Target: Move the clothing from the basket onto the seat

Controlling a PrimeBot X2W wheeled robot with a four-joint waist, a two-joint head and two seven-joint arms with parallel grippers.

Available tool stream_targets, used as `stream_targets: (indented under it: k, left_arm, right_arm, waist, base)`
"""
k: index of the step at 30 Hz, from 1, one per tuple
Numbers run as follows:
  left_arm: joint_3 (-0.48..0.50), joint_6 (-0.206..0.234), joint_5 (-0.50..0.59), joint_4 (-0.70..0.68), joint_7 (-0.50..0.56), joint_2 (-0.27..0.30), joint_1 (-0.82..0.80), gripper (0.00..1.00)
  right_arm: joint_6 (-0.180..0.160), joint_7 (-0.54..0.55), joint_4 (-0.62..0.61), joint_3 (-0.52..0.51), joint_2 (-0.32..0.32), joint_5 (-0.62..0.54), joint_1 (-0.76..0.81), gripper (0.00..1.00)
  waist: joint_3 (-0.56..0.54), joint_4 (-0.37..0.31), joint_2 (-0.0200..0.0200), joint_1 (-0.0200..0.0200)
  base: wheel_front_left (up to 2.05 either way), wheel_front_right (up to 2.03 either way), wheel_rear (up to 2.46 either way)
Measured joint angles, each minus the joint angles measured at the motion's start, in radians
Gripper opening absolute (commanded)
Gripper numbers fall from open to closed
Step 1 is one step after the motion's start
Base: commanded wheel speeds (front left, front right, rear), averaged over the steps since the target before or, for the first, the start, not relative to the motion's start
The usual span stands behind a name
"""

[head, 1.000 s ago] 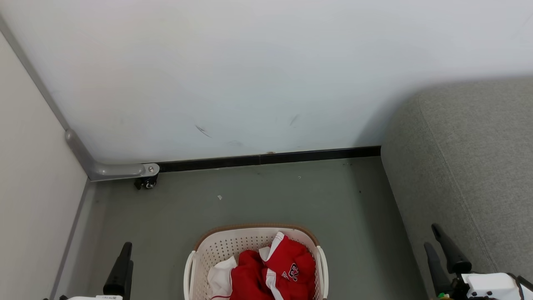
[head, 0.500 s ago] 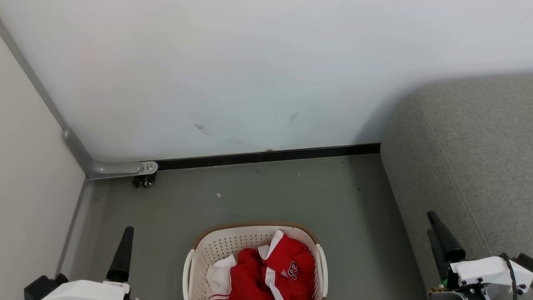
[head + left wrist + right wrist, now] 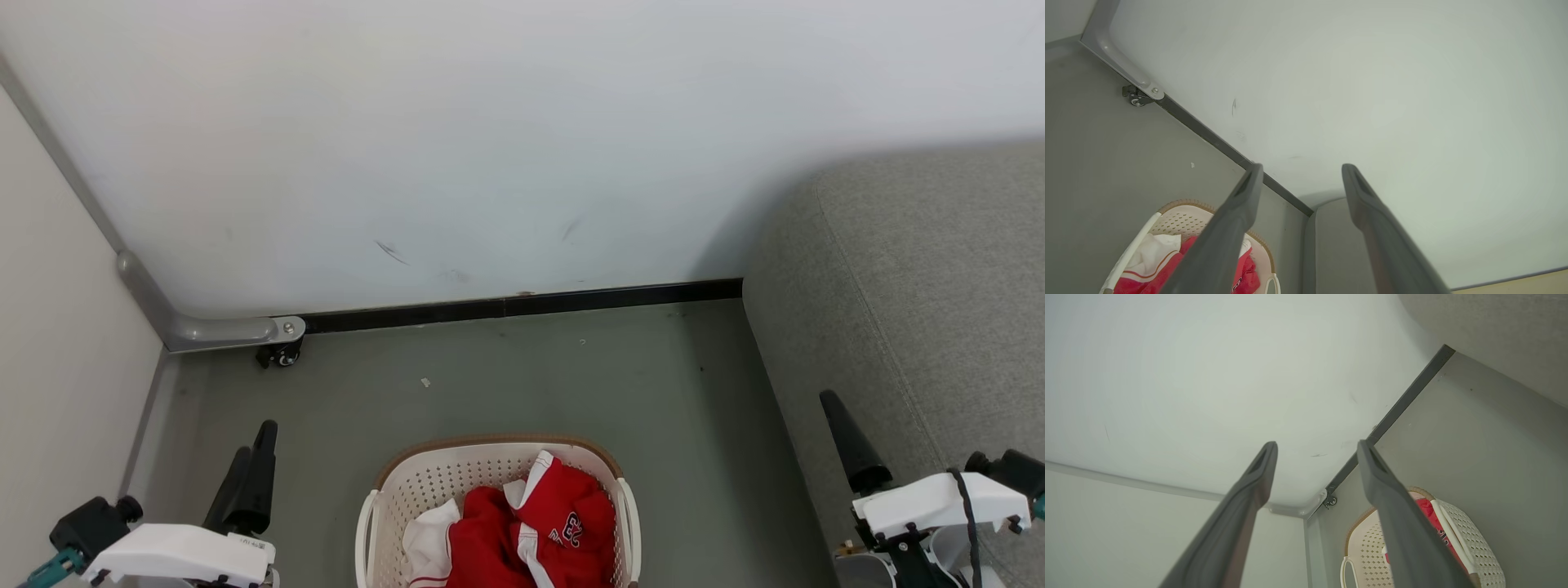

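On floor, beside sofa left end: basket, well apart from wall and dark baseboard. Clothing all inside basket, red heap with white panels bunched toward basket's right wall, emblem facing up. Left gripper over floor left of basket, fingers spread wide, gripping nothing. Right gripper by sofa's front edge, right of basket, fingers likewise apart, empty. Both grippers apart from basket and clothing.
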Motion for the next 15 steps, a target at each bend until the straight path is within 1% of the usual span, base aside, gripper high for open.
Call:
stream_targets:
  k: [5, 8, 15]
  left_arm:
    - [-0.010, 0.000, 0.091, -0.017, -0.016, 0.012, -0.015, 1.00]
    - [-0.016, 0.000, 0.135, -0.022, -0.029, 0.012, -0.018, 1.00]
    - [-0.029, 0.000, 0.242, -0.029, -0.053, 0.014, -0.019, 1.00]
  right_arm:
    - [0.000, -0.015, -0.013, 0.007, -0.004, -0.108, -0.008, 1.00]
    - [0.000, -0.027, -0.021, 0.014, -0.008, -0.176, -0.009, 1.00]
    - [0.001, -0.052, -0.032, 0.011, -0.009, -0.331, -0.015, 1.00]
  waist:
    - [0.002, -0.001, 0.0000, -0.0006]
    - [0.004, -0.001, 0.0000, -0.0026]
    - [0.012, -0.003, 0.0000, -0.0089]
  base:
    - [0.00, 0.00, 0.00]
    - [0.00, 0.00, 0.00]
    - [0.00, 0.00, 0.00]
